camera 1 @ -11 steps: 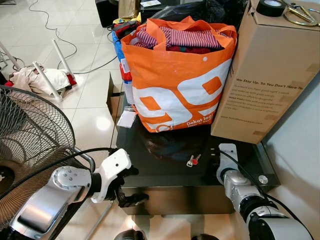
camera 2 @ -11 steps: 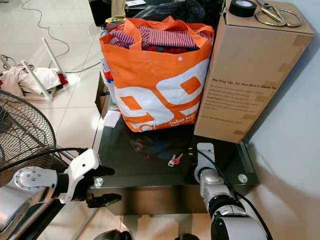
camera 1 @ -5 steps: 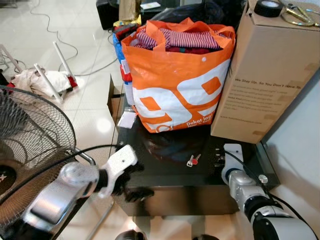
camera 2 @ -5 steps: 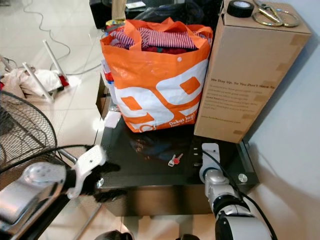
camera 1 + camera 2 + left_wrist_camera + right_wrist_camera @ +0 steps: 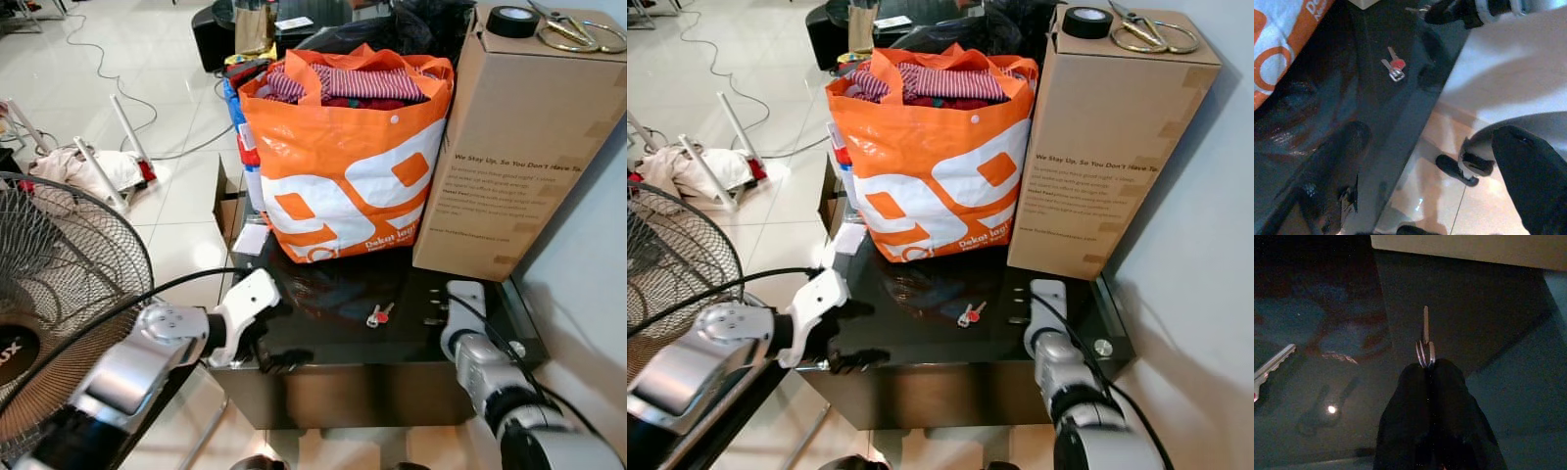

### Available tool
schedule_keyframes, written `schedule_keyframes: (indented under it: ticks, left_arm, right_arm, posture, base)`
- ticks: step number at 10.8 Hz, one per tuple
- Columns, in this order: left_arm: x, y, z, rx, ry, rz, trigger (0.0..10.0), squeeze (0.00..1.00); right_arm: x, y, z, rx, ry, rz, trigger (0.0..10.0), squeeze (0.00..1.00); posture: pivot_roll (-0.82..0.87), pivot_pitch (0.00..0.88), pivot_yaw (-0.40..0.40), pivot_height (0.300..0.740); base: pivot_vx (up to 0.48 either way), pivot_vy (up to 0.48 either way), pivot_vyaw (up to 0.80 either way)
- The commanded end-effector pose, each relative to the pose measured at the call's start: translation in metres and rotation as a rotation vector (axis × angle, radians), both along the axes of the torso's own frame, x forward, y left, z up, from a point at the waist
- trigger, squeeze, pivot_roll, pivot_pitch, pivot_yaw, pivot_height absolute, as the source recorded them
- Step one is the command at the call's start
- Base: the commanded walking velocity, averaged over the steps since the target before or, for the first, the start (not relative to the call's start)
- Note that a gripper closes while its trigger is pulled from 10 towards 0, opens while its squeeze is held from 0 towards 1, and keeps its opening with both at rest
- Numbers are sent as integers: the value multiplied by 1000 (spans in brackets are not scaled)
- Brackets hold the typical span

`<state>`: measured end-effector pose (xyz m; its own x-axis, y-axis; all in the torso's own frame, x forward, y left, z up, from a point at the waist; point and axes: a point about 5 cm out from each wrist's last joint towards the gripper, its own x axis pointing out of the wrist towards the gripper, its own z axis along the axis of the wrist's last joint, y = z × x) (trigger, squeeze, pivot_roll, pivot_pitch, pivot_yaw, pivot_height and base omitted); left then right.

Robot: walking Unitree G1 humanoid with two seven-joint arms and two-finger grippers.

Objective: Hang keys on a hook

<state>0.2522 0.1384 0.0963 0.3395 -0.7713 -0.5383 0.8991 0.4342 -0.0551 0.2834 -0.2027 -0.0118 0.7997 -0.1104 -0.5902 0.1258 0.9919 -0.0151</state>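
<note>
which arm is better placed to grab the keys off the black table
Right, probably. The right gripper is over the table just beside the keys, while the left gripper sits at the table's front-left edge, farther away.
</note>
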Motion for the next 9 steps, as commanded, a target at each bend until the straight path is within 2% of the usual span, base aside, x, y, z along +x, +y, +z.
schedule_keyframes:
  ticks: [1,2,4,5,6,7,8,9]
  left_arm:
    - [5,1,2,6,-33,25,10000,212]
    - [9,0,3,-7,-49,50,10000,216]
    - [21,1,9,-23,-111,93,10000,212]
    - [26,3,10,-6,-149,110,10000,216]
    - [31,6,8,48,-200,115,10000,224]
    - [32,6,8,52,-213,122,10000,220]
    - [34,7,9,33,-242,154,10000,224]
    - [34,8,9,22,-247,172,10000,224]
  right_arm:
    - [1,1,5,55,-58,-11,0,0]
    - [-3,-1,9,92,-96,-18,0,0]
    - [-9,12,34,413,-217,-34,0,0]
    - [-11,20,52,557,-276,24,0,0]
    - [-13,27,72,656,-343,99,0,0]
    - [-14,30,82,682,-376,137,0,0]
    - [-20,33,110,722,-461,210,0,0]
    - [-22,33,117,734,-481,213,0,0]
  posture:
    - [-145,0,100,740]
    - [-152,0,105,740]
    - [-156,0,114,740]
    - [-155,0,116,740]
    - [-152,0,114,740]
    - [-151,0,114,740]
    - [-145,0,105,740]
    - [-145,0,105,740]
  base:
    - [0,0,0]
    - [0,0,0]
    - [0,0,0]
    - [0,0,0]
    - [0,0,0]
    - [0,0,0]
    - [0,0,0]
    - [0,0,0]
